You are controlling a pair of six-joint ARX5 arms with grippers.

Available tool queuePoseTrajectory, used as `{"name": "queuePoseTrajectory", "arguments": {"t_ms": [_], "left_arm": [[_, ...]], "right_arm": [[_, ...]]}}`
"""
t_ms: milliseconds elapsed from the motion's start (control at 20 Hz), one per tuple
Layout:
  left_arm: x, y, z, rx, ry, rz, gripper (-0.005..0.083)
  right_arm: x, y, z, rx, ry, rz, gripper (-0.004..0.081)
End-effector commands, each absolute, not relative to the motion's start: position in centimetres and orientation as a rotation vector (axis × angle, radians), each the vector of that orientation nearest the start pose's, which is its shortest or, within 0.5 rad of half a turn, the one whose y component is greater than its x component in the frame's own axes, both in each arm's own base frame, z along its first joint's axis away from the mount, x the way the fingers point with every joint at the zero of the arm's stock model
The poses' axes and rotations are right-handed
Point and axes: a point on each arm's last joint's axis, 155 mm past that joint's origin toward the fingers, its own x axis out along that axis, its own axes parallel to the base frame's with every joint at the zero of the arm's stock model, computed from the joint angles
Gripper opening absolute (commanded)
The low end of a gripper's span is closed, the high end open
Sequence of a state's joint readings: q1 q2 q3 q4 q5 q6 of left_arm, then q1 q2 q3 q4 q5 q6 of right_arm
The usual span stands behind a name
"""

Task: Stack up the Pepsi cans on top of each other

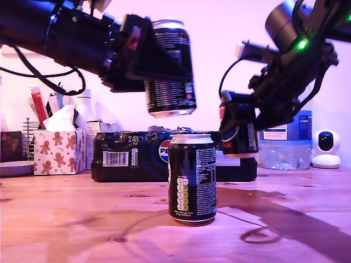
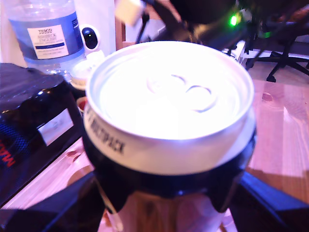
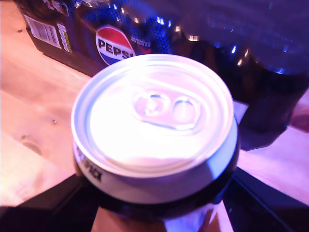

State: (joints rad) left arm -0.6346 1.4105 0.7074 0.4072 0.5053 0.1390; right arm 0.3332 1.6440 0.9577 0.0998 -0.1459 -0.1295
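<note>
One Pepsi can [image 1: 192, 178] stands upright on the wooden table [image 1: 82, 219], in the middle of the exterior view. My first gripper [image 1: 162, 63] comes in from the exterior view's left and is shut on a second Pepsi can [image 1: 171, 68], held slightly tilted in the air above the standing one and a little to the exterior view's left of it. Its silver top [image 2: 169, 94] fills the first wrist view. My second gripper [image 1: 241, 129], on the exterior view's right, is shut on a third Pepsi can [image 1: 237, 134] just above table height. That can's lid [image 3: 154, 113] fills the second wrist view.
A wide black Pepsi multipack [image 1: 131, 156] lies behind the standing can. In the exterior view a gingerbread tissue box [image 1: 59, 150] sits at the left, and a water bottle [image 1: 285, 148] and a small white camera [image 1: 327, 149] at the right.
</note>
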Motion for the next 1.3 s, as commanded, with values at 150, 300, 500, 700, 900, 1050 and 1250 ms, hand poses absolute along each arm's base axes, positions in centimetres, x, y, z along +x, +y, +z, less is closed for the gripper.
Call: {"name": "queuePoseTrajectory", "arguments": {"t_ms": [150, 300, 500, 700, 900, 1050, 1250], "left_arm": [[28.9, -32.9, 22.8, 0.15, 0.104, -1.149, 0.0409], [29.5, -33.3, 22.7, 0.151, 0.11, -1.15, 0.0409], [30.0, -33.7, 22.2, 0.157, 0.128, -1.152, 0.0409], [30.5, -34.5, 21.8, 0.161, 0.155, -1.16, 0.0409], [31.3, -35.1, 20.5, 0.164, 0.193, -1.161, 0.0409], [31.1, -35.4, 19.5, 0.166, 0.227, -1.17, 0.0409], [30.7, -35.8, 18.5, 0.17, 0.253, -1.183, 0.0409]], "right_arm": [[44.3, 17.8, 13.9, -0.175, 0.507, 0.498, 0.042], [44.3, 17.8, 13.9, -0.177, 0.506, 0.499, 0.042], [44.3, 17.8, 13.9, -0.18, 0.504, 0.499, 0.042], [44.3, 17.8, 14.0, -0.18, 0.502, 0.498, 0.042], [44.3, 17.8, 14.0, -0.181, 0.502, 0.498, 0.042], [44.4, 17.6, 14.0, -0.179, 0.502, 0.494, 0.042], [44.6, 17.2, 14.0, -0.178, 0.501, 0.486, 0.042]]}}
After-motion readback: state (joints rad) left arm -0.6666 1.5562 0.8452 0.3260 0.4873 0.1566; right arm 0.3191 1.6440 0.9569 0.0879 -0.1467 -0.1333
